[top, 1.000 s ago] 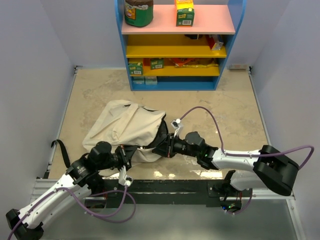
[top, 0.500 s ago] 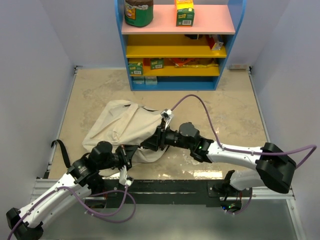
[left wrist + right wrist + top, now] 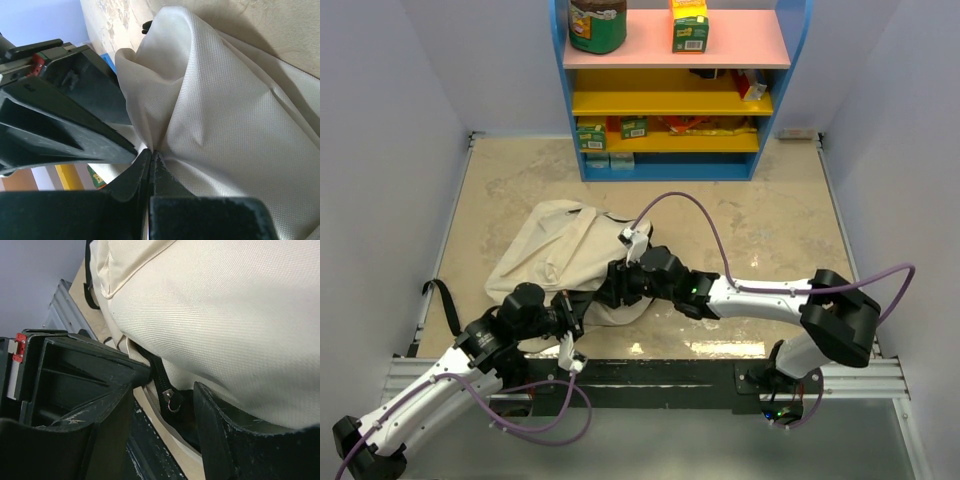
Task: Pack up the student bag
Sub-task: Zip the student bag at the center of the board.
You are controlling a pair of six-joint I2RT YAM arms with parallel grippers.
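Canvas, cream and finely woven, fills both wrist views: the student bag lies slumped on the table, left of centre and close in front of the arms, with a black strap trailing toward the left edge. The left gripper has its jaws pressed together on a fold of that canvas at the bag's near side. The right gripper stands with its jaws apart and holds nothing, one finger on each side of the metal zipper pull that hangs from the black zipper track. The step in hand looks like working the zipper — whether to open or to close the bag's mouth I cannot tell. To do it well, the right jaws should probably close squarely on the small pull ring, not on the canvas bulging just above it, since a pinch of cloth would drag the bag instead of the slider. The pull should then run along the line of the track, not across it. The left pinch likely gives the slider something to pull against, so it ought to grip firmly with the cloth taut. Little writing can be read: the green jar and the green-and-yellow box on the blue shelf carry labels — too small to make out — and the red tab by the right wrist shows no lettering.
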